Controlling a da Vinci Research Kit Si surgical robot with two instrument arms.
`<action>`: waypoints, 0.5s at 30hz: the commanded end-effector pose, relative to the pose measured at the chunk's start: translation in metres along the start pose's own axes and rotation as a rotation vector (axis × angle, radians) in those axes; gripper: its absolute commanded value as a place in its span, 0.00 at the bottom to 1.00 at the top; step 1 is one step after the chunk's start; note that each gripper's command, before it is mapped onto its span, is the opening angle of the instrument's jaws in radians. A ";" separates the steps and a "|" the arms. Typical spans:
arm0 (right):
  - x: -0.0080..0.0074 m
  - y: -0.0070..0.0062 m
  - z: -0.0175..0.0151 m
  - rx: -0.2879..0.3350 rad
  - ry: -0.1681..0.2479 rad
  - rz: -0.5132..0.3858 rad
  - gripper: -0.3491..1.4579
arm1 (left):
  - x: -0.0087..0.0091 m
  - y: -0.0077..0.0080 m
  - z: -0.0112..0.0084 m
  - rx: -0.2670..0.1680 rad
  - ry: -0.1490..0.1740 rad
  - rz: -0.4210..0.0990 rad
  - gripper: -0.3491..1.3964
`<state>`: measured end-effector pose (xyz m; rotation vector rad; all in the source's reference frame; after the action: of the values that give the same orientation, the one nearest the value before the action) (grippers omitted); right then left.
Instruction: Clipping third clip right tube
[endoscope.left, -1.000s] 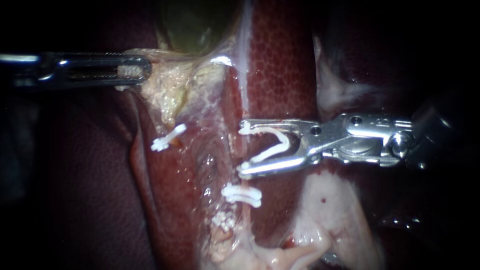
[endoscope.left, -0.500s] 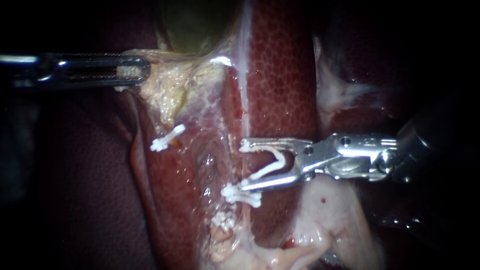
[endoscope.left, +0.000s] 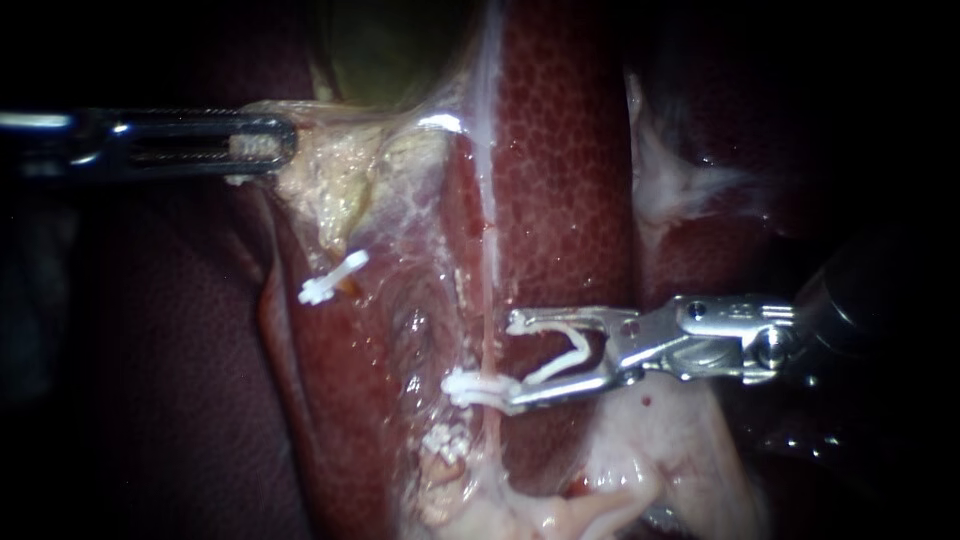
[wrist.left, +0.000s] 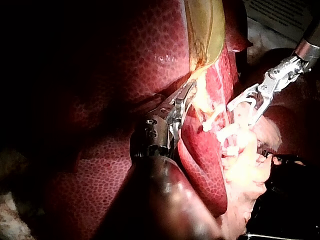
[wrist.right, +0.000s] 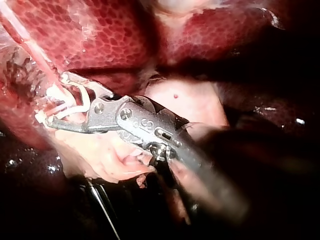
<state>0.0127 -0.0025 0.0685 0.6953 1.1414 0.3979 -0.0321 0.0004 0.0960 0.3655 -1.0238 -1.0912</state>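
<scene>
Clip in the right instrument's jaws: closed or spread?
Spread: the clip has its legs apart in a V, one along each jaw of the right instrument.

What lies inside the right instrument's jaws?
An open white clip, touching both jaws of the right instrument. The tube runs by the tips; the lower jaw hides part of a shut clip on it.

Speckled dark-red liver (endoscope.left: 560, 150), white clips (endoscope.left: 333, 277)

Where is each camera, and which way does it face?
Endoscope: close above liver, facing the right tube; left instrument enters from left, right instrument, holding an open clip, from right.
Left wrist: on left arm, looking down its shaft at jaws gripping gallbladder.
Right wrist: on right arm, facing that tube past its jaws.
All show the right instrument.
</scene>
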 end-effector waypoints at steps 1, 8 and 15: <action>0.0000 0.0001 0.0001 -0.001 0.001 0.000 0.50 | 0.0000 0.0000 0.0000 -0.001 0.000 0.000 0.08; 0.0002 0.0008 0.0015 -0.008 0.003 0.007 0.50 | 0.0000 0.0000 0.0001 -0.001 0.000 0.000 0.08; 0.0001 0.0020 0.0030 -0.018 0.005 0.025 0.50 | 0.0001 -0.0001 0.0001 -0.002 -0.001 0.000 0.08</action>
<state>0.0159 -0.0019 0.0707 0.6922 1.1332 0.4316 -0.0322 0.0003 0.0960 0.3633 -1.0233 -1.0921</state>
